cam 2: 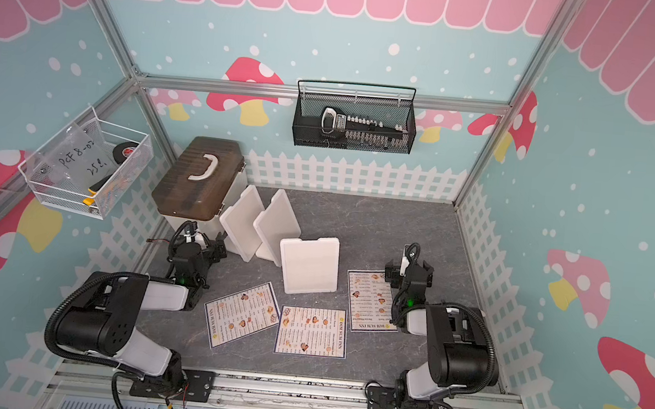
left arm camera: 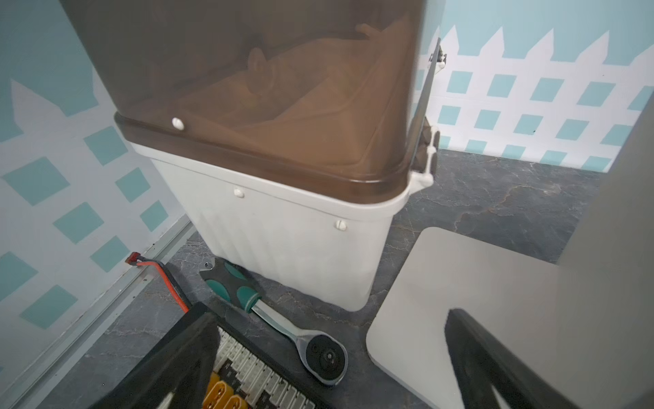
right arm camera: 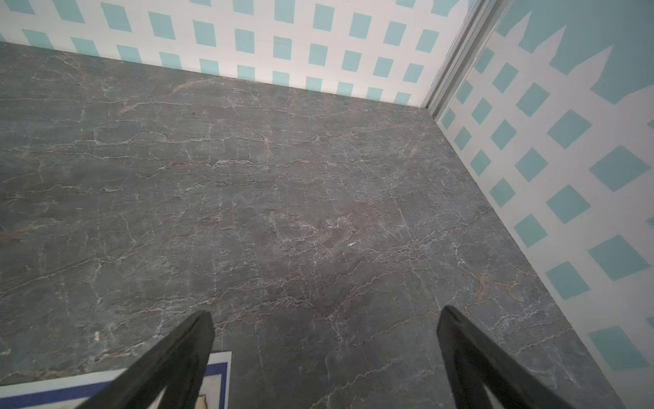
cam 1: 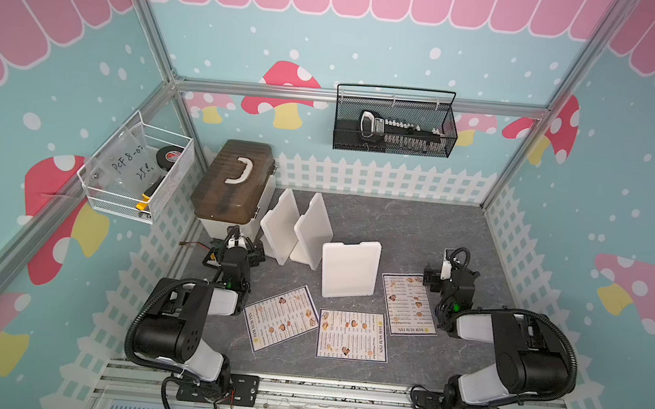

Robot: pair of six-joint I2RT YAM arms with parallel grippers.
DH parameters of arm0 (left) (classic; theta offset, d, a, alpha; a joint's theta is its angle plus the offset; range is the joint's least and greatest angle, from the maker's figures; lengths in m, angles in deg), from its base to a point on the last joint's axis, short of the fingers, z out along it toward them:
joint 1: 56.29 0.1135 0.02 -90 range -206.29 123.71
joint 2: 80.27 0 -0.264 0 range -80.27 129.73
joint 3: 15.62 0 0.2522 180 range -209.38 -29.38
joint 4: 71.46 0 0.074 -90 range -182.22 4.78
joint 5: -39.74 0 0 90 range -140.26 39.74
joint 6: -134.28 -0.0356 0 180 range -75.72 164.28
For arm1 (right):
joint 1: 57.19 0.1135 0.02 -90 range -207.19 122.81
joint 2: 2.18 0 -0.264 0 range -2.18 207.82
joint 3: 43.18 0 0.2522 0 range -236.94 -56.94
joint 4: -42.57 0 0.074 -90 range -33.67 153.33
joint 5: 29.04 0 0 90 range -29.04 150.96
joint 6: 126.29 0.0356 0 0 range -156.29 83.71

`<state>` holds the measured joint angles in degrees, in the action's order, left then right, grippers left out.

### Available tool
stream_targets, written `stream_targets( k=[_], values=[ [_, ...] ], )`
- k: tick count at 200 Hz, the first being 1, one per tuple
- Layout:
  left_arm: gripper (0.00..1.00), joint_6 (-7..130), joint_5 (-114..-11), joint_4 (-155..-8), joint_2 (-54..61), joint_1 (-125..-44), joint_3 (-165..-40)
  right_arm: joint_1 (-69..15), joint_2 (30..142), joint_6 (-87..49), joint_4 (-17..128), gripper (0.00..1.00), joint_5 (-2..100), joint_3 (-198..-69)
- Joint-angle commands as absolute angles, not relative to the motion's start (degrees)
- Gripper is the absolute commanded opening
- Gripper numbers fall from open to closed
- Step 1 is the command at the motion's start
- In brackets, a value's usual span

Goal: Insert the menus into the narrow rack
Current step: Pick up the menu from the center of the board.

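Three menus lie flat on the grey table in both top views: a left one (cam 1: 280, 317) (cam 2: 241, 314), a middle one (cam 1: 352, 335) and a right one (cam 1: 408, 305). Behind them stands the narrow rack (cam 1: 349, 269), made of white upright panels (cam 1: 281, 225) (cam 1: 313, 230). My left gripper (cam 1: 245, 249) (left arm camera: 329, 317) is open and empty, low between the toolbox and the nearest white panel (left arm camera: 442, 301). At the far end of the right menu, whose corner (right arm camera: 216, 375) shows beside one finger, my right gripper (cam 1: 450, 268) (right arm camera: 325, 315) hangs open over bare table.
A brown-lidded white toolbox (cam 1: 233, 188) (left arm camera: 283, 230) stands at the back left. A ratchet wrench (left arm camera: 283, 318), a connector board (left arm camera: 254, 375) and a red wire (left arm camera: 166, 279) lie under the left gripper. Wire baskets hang on the walls (cam 1: 395, 122) (cam 1: 136, 170).
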<state>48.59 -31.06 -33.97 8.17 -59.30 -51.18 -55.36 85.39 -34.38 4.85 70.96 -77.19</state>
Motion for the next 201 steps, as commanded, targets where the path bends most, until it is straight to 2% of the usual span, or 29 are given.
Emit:
stream_targets(
  k=[1,149,201],
  values=[
    [0.99,48.65,-31.63,-33.36,7.79,-58.96,-51.17,-55.70,85.06,-34.88,3.61,1.00,70.19,-77.51],
    [0.99,48.58,-31.63,-33.27,7.79,-59.13,-51.17,-55.87,85.00,-34.81,3.79,1.00,69.99,-77.46],
    [0.99,46.54,-29.19,-28.38,7.24,-61.34,-48.76,-55.88,84.36,-35.31,2.01,1.00,68.49,-76.40]
  ],
)
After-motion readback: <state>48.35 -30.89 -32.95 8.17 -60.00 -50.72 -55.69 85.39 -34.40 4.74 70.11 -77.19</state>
